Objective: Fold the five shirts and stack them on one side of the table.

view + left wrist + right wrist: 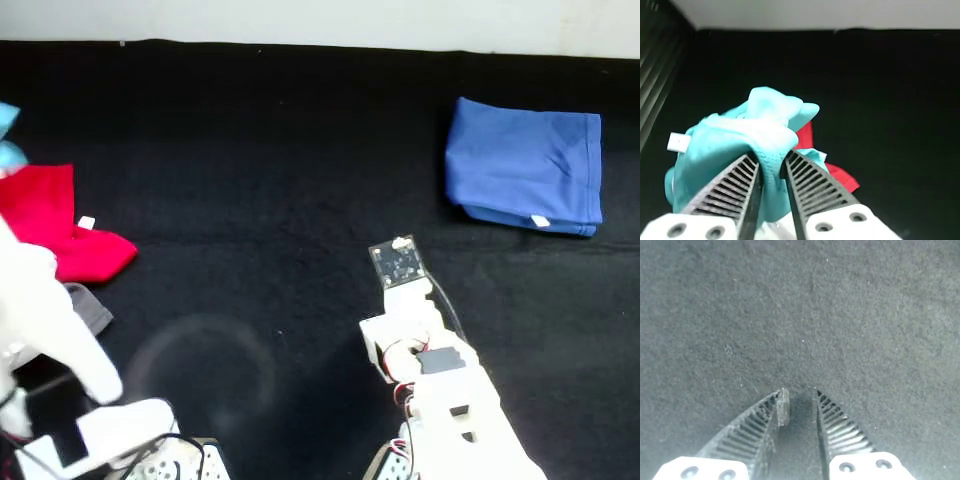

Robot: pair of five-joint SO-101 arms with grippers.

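Note:
My left gripper [771,159] is shut on a bunched teal shirt [740,135], which it holds up off the table. A red shirt [842,176] lies below and behind the teal one. In the high view the red shirt [55,225] is crumpled at the left edge, a grey shirt [92,310] pokes out just in front of it, and bits of teal cloth [8,135] show behind it. A folded blue shirt [525,165] rests at the back right. My right gripper [799,402] hangs just above bare black cloth, open by a narrow gap, with nothing in it.
The table [260,150] is covered in black cloth, with a pale wall along its far edge. The left arm [45,320] rises at the near left. The right arm [440,380] stands near the front centre-right, its wrist [398,262] pointing down.

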